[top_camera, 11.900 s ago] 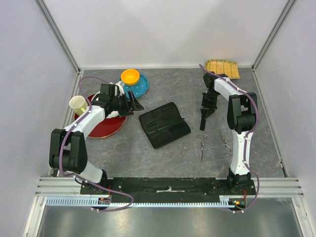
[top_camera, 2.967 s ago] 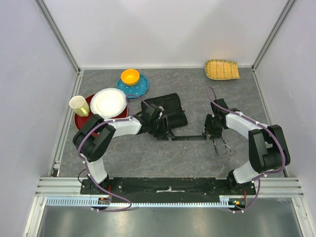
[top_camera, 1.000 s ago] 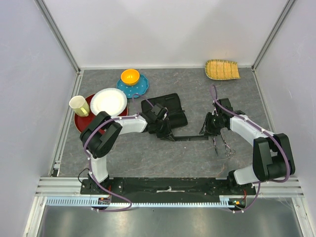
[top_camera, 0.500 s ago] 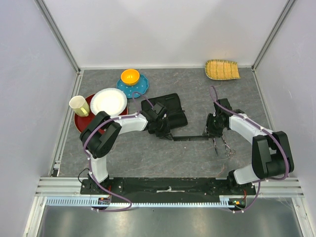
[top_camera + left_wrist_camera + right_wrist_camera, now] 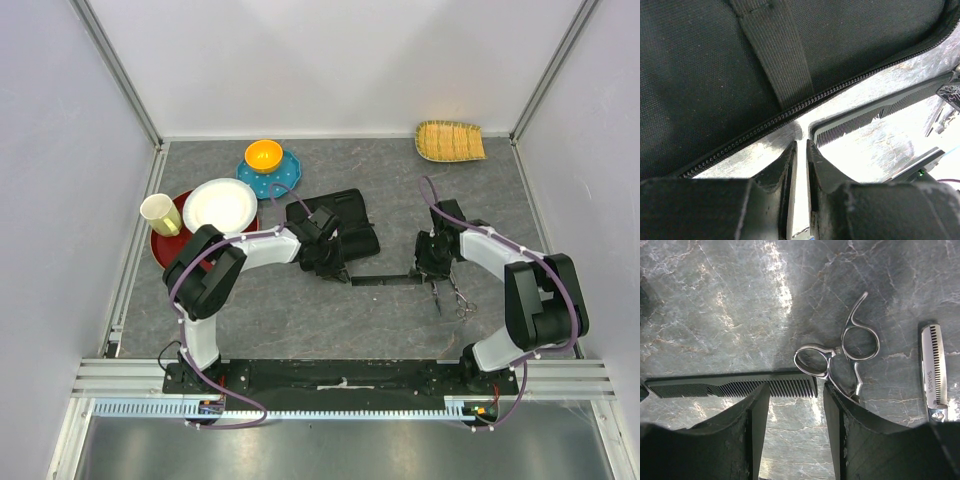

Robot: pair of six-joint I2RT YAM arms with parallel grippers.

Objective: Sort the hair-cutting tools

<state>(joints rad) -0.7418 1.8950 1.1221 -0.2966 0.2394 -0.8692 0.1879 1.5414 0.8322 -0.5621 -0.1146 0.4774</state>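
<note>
Straddling comb end: right gripper apart | left gripper nearly together beside case, wrist-view only

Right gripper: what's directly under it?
The right gripper, open, straddles the toothed end of the comb. Just ahead are the finger rings of the scissors. Their blades run behind the right finger, hidden.

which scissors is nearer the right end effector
The scissors whose rings sit by the comb's end, right at the right end effector; the toothed-blade pair lies farther aside.
</note>
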